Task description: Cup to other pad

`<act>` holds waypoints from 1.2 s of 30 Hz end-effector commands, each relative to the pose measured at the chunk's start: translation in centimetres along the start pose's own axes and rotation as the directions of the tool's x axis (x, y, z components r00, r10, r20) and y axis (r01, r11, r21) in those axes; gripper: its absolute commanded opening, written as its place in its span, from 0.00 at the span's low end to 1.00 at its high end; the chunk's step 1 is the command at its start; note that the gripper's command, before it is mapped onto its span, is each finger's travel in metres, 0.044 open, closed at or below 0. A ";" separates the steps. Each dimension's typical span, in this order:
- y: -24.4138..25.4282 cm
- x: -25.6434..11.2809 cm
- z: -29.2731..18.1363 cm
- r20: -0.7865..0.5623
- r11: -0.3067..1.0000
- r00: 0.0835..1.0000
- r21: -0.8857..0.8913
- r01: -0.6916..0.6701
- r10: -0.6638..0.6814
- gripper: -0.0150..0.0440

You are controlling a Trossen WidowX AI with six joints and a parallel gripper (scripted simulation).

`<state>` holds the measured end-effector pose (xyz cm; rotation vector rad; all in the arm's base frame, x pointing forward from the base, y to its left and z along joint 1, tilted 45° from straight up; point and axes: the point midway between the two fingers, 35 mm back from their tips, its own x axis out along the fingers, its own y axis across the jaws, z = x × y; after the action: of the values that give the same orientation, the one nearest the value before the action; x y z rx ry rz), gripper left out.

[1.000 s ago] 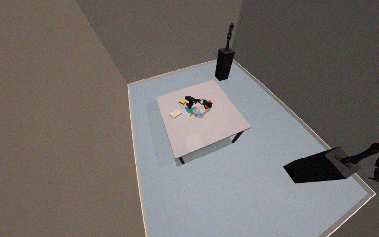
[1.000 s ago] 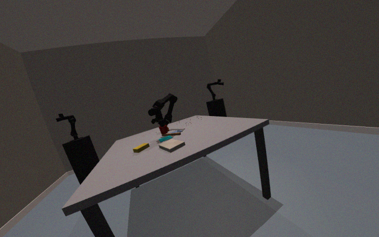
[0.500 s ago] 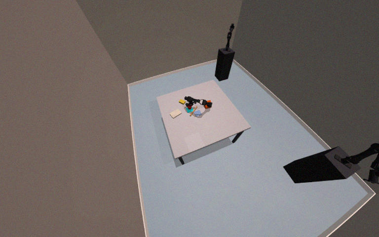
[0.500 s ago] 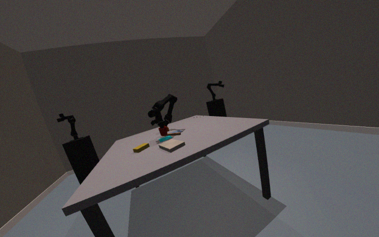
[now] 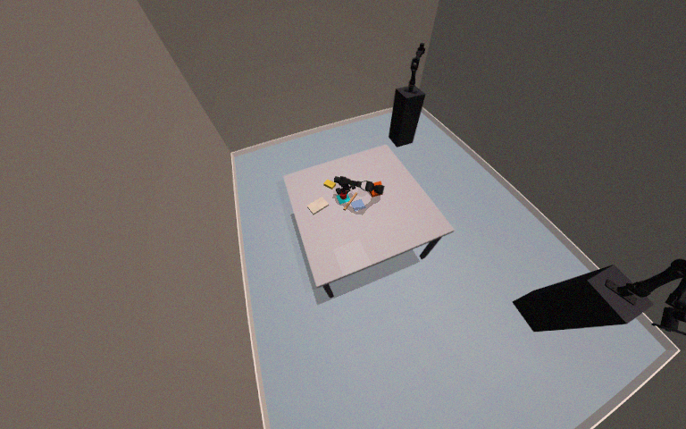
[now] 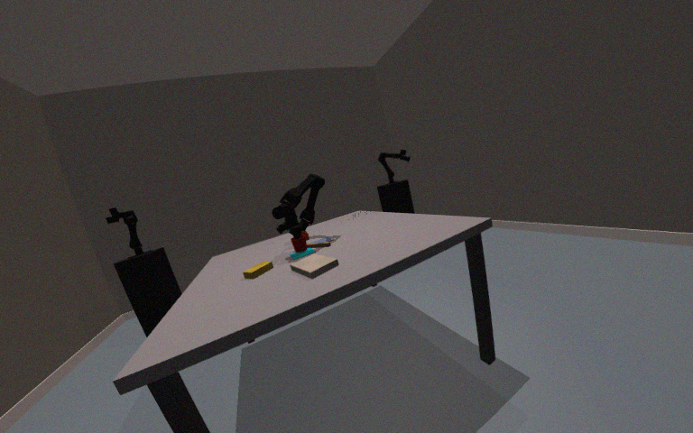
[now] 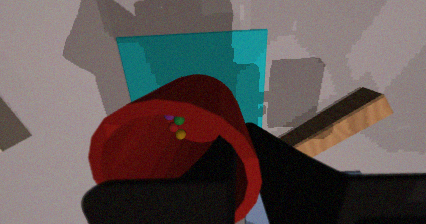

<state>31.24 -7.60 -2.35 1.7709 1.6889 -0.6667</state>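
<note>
The red cup (image 5: 343,196) (image 6: 299,244) (image 7: 210,91) is roughly upright over the teal pad (image 6: 308,253) (image 7: 150,59). I cannot tell whether its base touches the pad. Several small marbles (image 7: 179,120) lie inside the cup. My gripper (image 7: 239,129) is shut on the cup's wall, with one finger inside the rim and the other outside. The blue pad (image 5: 357,204) (image 6: 324,239) (image 7: 256,213) lies beyond the wooden bar and bears nothing that I can see; most of it is out of the wrist view.
The wooden bar (image 5: 350,202) (image 6: 318,244) (image 7: 345,124) lies between the two pads. A yellow block (image 5: 329,183) (image 6: 258,270) and a flat beige block (image 5: 317,206) (image 6: 314,264) lie near the teal pad. An orange object (image 5: 376,187) is by the arm's base.
</note>
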 end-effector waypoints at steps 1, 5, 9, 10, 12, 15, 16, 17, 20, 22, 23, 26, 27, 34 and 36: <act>0.0 0.8 -0.1 -0.005 1.000 1.000 0.004 0.000 0.000 0.25; 0.0 1.0 -0.1 -0.005 1.000 1.000 0.004 0.000 0.000 0.25; 0.0 0.7 0.0 -0.001 1.000 1.000 0.000 0.002 -0.002 0.25; 0.0 0.7 0.0 -0.001 1.000 1.000 0.000 0.002 -0.002 0.25; 0.0 0.7 0.0 -0.001 1.000 1.000 0.000 0.002 -0.002 0.25; 0.0 0.7 0.0 -0.001 1.000 1.000 0.000 0.002 -0.002 0.25; 0.0 0.7 0.0 -0.001 1.000 1.000 0.000 0.002 -0.002 0.25; 0.0 0.7 0.0 -0.001 1.000 1.000 0.000 0.002 -0.002 0.25; 0.0 0.7 0.0 -0.001 1.000 1.000 0.000 0.002 -0.002 0.34; 0.0 0.7 0.0 -0.001 1.000 1.000 0.000 0.002 -0.002 0.43; 0.0 0.7 0.0 -0.001 1.000 1.000 0.000 0.002 -0.002 0.47; 0.0 0.7 0.0 -0.001 1.000 1.000 0.000 0.002 -0.002 0.47; 0.0 0.7 0.0 -0.001 1.000 1.000 0.000 0.002 -0.002 0.47; 0.0 0.4 0.0 -0.001 1.000 1.000 0.000 0.002 -0.002 0.47; 0.0 0.1 0.0 -0.001 1.000 1.000 0.000 0.002 -0.002 0.47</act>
<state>31.23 -7.20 -2.68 1.7745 1.6936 -0.6687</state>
